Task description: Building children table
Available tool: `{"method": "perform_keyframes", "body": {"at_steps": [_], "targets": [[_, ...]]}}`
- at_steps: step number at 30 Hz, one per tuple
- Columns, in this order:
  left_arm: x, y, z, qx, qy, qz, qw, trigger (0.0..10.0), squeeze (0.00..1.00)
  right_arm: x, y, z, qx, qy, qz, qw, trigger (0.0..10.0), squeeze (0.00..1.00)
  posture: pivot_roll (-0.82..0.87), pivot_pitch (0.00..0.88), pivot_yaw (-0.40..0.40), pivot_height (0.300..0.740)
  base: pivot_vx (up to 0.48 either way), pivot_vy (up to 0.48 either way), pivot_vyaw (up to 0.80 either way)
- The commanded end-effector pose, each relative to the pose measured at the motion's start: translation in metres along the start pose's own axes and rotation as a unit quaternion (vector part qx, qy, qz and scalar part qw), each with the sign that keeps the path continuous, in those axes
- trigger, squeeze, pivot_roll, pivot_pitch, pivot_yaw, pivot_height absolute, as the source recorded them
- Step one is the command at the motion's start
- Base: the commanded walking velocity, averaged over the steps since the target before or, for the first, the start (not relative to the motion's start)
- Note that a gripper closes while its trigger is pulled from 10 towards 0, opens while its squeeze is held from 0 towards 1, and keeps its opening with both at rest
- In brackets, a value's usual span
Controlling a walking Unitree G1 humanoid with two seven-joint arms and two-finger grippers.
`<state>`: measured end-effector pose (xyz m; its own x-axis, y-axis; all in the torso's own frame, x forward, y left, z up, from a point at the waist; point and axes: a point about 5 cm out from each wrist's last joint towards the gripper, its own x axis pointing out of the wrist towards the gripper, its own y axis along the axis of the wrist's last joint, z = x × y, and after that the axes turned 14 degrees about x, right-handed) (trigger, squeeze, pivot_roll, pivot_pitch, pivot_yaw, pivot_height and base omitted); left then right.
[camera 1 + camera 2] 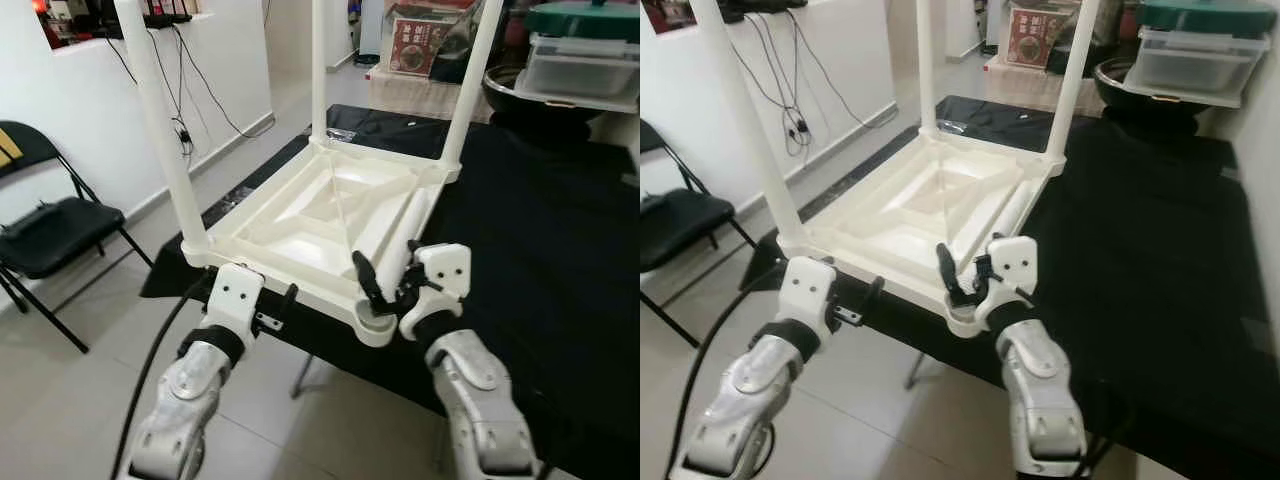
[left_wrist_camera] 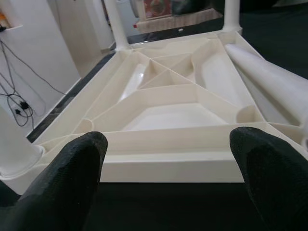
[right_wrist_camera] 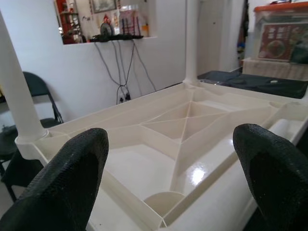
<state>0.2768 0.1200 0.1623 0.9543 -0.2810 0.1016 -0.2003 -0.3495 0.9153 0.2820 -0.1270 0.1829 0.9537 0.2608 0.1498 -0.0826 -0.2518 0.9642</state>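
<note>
Lying upside down on the black-covered bench (image 1: pixel 540 250) is the cream plastic children's table (image 1: pixel 320 215), its ribbed underside facing up and its near edge hanging just over the bench's front; three white legs (image 1: pixel 160 120) stand upright in three of its corner sockets, one at the near left corner, two at the far corners; a fourth leg (image 1: pixel 400 232) lies loose inside the tray-like underside along its right side, resting against the rim; the near right corner socket (image 1: pixel 376 325) is open, with no leg in it.

Both silver arms reach forward to the table's near edge; the left claw (image 1: pixel 285 300) sits just below and in front of the near rim, close to the standing near left leg, and the left wrist view shows its two black fingers (image 2: pixel 72 178) spread wide apart with the rim between them, gripping nothing; the right claw (image 1: pixel 385 285) is at the near right corner, just beside the open socket, one black finger raised above the rim; the right wrist view shows its fingers (image 3: pixel 72 178) also held wide apart, holding nothing.

A black folding chair (image 1: pixel 50 235) stands on the pale tiled floor against the white wall to the left; cables (image 1: pixel 185 110) hang down that wall; beyond the bench are a clear storage box with a green lid (image 1: pixel 580 50) and a red printed carton (image 1: pixel 415 45).
</note>
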Motion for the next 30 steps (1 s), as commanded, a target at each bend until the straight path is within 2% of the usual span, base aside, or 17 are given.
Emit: {"method": "perform_keyframes", "body": {"at_steps": [1,16,20,22,30], "targets": [[0.001,-0.005,-0.002,0.003,0.004,-0.01,1.0,10.0,0.0,0.002,-0.001,-0.001,-0.003,0.003,-0.002,1.0,10.0,0.0,-0.09,0.06,0.038,0.74,0.0,0.0,-0.8],[0.002,-0.007,-0.002,-0.003,0.011,-0.009,1.0,10.0,0.0,0.006,0.0,0.0,-0.005,0.003,-0.003,1.0,10.0,0.0,-0.1,0.063,0.033,0.74,0.0,0.0,-0.8],[-0.001,-0.009,-0.003,-0.003,0.01,-0.012,1.0,10.0,0.0,0.003,-0.007,-0.003,0.005,0.005,-0.01,1.0,10.0,0.0,-0.1,0.071,0.042,0.74,0.0,0.0,-0.8],[0.0,-0.01,-0.004,-0.001,0.009,-0.011,1.0,10.0,0.0,0.001,-0.017,-0.004,0.024,0.0,-0.024,0.999,10.0,0.0,-0.09,0.074,0.047,0.74,0.0,0.0,-0.8],[0.0,-0.012,-0.007,-0.004,0.013,-0.018,1.0,10.0,0.0,0.003,-0.02,-0.005,0.037,0.0,-0.029,0.999,10.0,0.0,-0.09,0.073,0.054,0.74,0.0,0.0,-0.8]]}}
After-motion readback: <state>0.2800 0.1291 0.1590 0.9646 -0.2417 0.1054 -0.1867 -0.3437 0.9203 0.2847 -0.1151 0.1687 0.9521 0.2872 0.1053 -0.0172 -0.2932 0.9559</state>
